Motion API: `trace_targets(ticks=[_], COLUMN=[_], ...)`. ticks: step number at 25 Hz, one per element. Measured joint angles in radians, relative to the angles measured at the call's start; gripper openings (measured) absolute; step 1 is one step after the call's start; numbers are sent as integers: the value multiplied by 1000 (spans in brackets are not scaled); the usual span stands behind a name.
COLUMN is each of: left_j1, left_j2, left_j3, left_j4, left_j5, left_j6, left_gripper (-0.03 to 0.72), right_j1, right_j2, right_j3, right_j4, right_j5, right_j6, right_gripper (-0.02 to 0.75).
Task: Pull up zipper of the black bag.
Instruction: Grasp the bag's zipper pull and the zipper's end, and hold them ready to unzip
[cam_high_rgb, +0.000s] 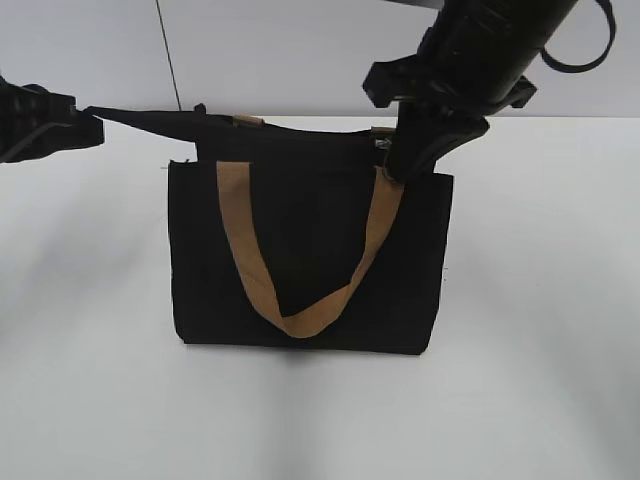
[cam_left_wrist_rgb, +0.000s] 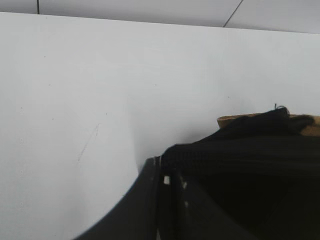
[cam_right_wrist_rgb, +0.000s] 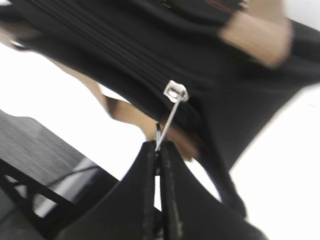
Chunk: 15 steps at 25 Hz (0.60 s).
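The black bag (cam_high_rgb: 310, 250) stands upright on the white table, one tan handle hanging down its front. My left gripper (cam_high_rgb: 90, 128) is shut on the bag's black top corner fabric (cam_left_wrist_rgb: 210, 160) and stretches it out to the left. My right gripper (cam_high_rgb: 400, 160) is at the bag's top right edge. In the right wrist view it (cam_right_wrist_rgb: 159, 145) is shut on the grey metal pull tab (cam_right_wrist_rgb: 170, 112) of the zipper (cam_right_wrist_rgb: 115, 55), whose slider sits on the black track.
The white table (cam_high_rgb: 540, 350) spreads around the bag. A pale wall with a dark seam (cam_high_rgb: 168, 50) stands behind. The second tan handle (cam_right_wrist_rgb: 260, 35) hangs down behind the bag.
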Motion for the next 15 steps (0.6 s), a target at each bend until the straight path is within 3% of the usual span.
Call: trace_targets(ticks=[4, 9, 12, 13, 15], left_j1=[-1, -2, 0, 1, 1], left_j2=[0, 0, 0, 0, 3], left_j3=[0, 0, 0, 0, 0], left_j4=[0, 0, 1, 1, 1], left_j5=[-17, -24, 12, 29, 51], left_j6=[0, 0, -1, -1, -3], left_gripper=[16, 40, 213, 335, 511], right_j1=[-15, -20, -26, -26, -26], right_j2=[-16, -29, -33, -35, -46], right_j3=[0, 0, 0, 0, 0], right_j4=[-90, -100, -101, -97, -88], right_j5=[13, 15, 24, 25, 27], right_j6=[-8, -17, -72, -97, -126], right_gripper=[-14, 18, 192, 294, 491])
